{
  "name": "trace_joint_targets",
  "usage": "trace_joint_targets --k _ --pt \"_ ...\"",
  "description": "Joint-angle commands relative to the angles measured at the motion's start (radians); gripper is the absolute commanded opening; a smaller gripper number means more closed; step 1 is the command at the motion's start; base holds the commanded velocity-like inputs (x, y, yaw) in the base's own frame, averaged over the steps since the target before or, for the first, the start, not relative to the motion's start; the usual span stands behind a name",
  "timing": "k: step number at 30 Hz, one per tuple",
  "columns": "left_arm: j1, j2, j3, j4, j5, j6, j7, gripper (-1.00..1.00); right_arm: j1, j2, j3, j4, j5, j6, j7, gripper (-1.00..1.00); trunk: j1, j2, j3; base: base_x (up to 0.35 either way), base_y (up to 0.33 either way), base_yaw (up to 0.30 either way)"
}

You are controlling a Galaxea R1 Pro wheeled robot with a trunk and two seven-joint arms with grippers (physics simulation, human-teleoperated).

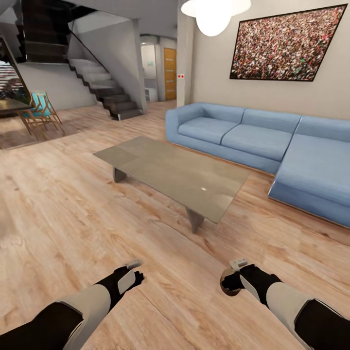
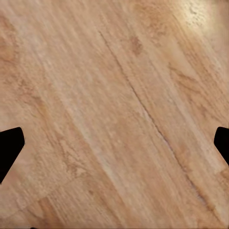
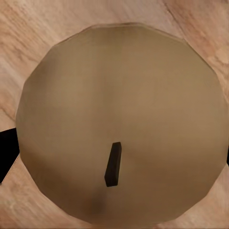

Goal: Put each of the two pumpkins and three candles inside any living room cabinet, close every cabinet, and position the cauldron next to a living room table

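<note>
Held 1 candle [image 1: 225, 288] in the right gripper [image 1: 231, 281] at the lower right of the head view, clamped on its sides, low over the wooden floor [image 1: 73, 209]. Seen end-on in the right wrist view: round tan top, short dark wick [image 3: 113, 164] off centre, a dark fingertip [image 3: 7, 152] against the candle's edge. Gripped that way, probably, to keep it upright on the way to a cabinet drawer. Held the left gripper [image 1: 132, 272] at the lower left spread wide and empty, floorboards between its tips in the left wrist view, presumably free for pulling a drawer front. Faced the table [image 1: 170, 170] at the frame's centre, with a blue sofa [image 1: 253, 136] behind, at right. Judged not yet done: stowing this candle.
</note>
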Motion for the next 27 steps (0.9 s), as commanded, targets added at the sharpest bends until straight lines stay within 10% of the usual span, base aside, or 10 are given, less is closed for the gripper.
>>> trace_joint_targets --k 1,27 --pt "0.0 0.0 -0.008 -0.002 0.007 0.005 0.005 1.0 0.0 -0.001 0.005 -0.003 -0.003 0.005 0.002 -1.0 0.0 0.0 0.0 -0.001 0.0 0.259" --pt "0.0 -0.003 -0.008 -0.002 0.008 0.004 0.005 1.0 0.0 -0.001 0.064 -0.003 -0.004 0.005 0.002 -1.0 -0.027 0.049 0.053 0.0 0.0 0.208"
